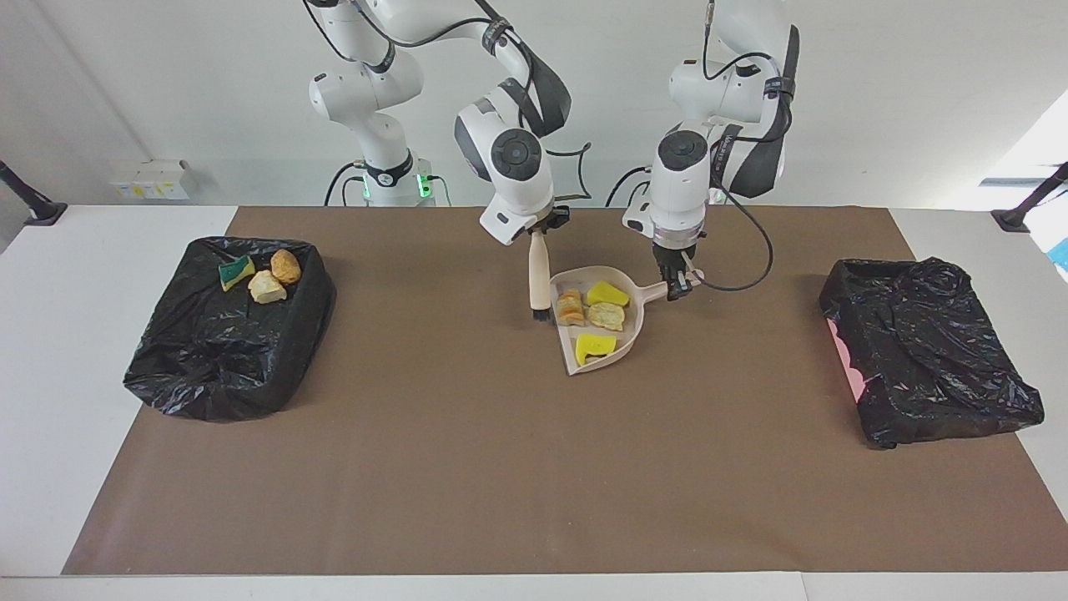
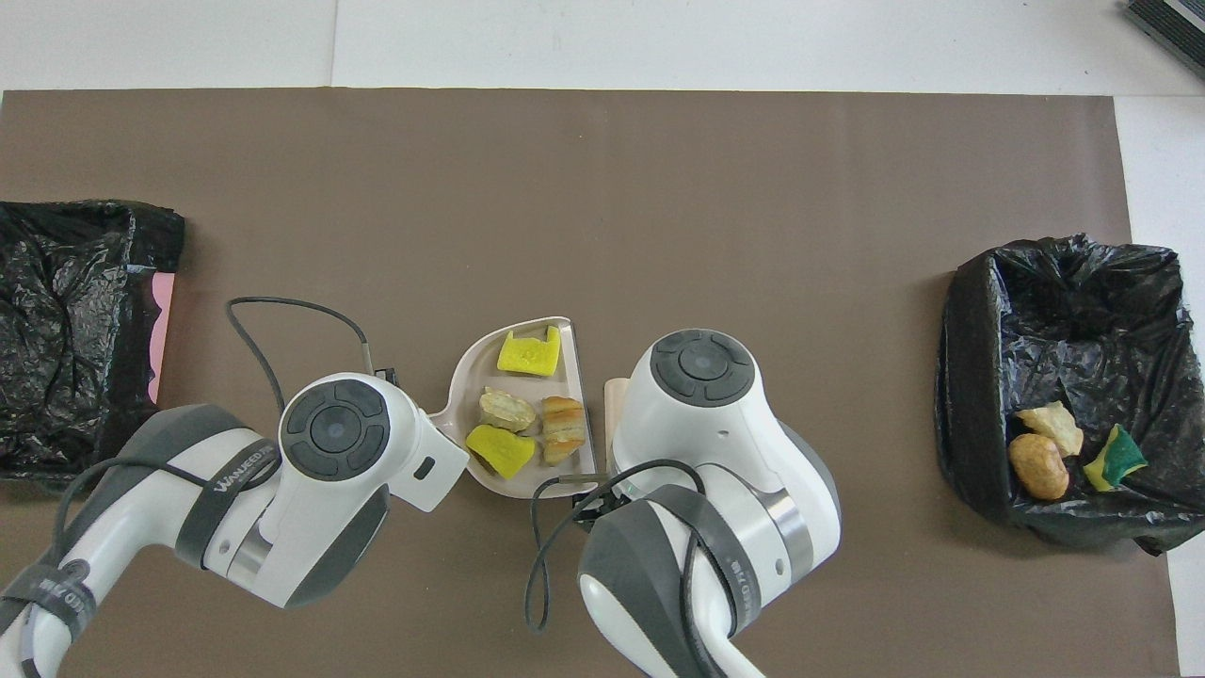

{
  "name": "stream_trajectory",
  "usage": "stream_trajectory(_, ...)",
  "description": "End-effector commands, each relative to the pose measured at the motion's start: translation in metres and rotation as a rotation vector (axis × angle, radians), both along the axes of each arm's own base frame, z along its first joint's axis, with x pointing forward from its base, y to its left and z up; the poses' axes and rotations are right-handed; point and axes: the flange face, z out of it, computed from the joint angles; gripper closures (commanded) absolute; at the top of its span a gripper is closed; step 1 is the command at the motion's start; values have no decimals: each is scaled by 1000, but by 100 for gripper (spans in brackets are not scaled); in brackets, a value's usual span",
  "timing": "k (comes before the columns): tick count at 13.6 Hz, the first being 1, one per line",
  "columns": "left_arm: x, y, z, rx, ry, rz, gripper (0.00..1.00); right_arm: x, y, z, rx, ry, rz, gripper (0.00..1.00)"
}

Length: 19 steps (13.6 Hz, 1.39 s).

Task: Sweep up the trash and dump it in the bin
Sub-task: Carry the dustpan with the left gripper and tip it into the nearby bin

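Observation:
A beige dustpan point(image 1: 634, 324) lies mid-table and holds two yellow sponge bits point(image 1: 607, 294), a tan chunk point(image 1: 607, 315) and an orange bread chunk point(image 1: 571, 307). My left gripper point(image 1: 674, 282) is shut on the dustpan's handle. My right gripper point(image 1: 540, 229) is shut on the beige brush point(image 1: 539, 275), whose black bristles stand on the mat at the pan's open edge, beside the bread chunk. From overhead, the pan point(image 2: 468, 372) and its scraps point(image 2: 563, 428) show between the two wrists, which hide both grippers. A green-and-yellow sponge bit point(image 1: 235, 271) and two bread chunks point(image 1: 265, 287) lie in a bin.
The black-lined bin point(image 1: 209, 367) with that trash stands at the right arm's end of the table point(image 2: 970, 377). A second black-lined bin point(image 1: 926, 351) stands at the left arm's end point(image 2: 66, 311). A brown mat point(image 1: 501, 467) covers the table.

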Motion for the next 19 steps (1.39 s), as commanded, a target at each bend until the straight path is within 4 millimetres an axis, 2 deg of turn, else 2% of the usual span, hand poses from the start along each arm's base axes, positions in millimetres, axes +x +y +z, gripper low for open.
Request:
stream_trajectory(1,14,12,9,-1,-12,-25,100,1,-22,34,0,-31,12,100)
stream_trajectory(3,24,27,24,-10,-27,-41,100,2,-31,50,-25,-44,33,100)
stream_trajectory(5,36,51,46,-12,-45,-52,100,-5,-27,56,-81,-69,82,100)
stream_trajectory(6,41,74,59,-15,-46,-58,100,-11,-28,56,-85,-71,83,100)
stream_trajectory(7,43,97,75,-43,-54,-27,100,-23,-18,51,-89,-67,102,100)
stream_trajectory(8,48,120,83,-72,-58,13,100,-36,-4,44,-96,-59,128,100)
stream_trajectory(10,58,168,108,-66,-57,-31,100,-59,17,24,-96,-94,115,100)
stream_trajectory(11,63,202,120,-72,-41,-26,100,-69,24,18,-92,-106,99,100)
stream_trajectory(12,64,234,128,-117,-20,14,100,-89,40,4,-95,-90,110,100)
stream_trajectory(15,58,330,149,-196,-27,183,100,-128,57,-34,-109,-107,123,100)
stream_trajectory(18,49,410,162,-191,-75,343,100,-132,59,-47,-101,-139,84,100)
stream_trajectory(19,47,442,173,-186,-100,398,100,-132,60,-47,-99,-138,80,100)
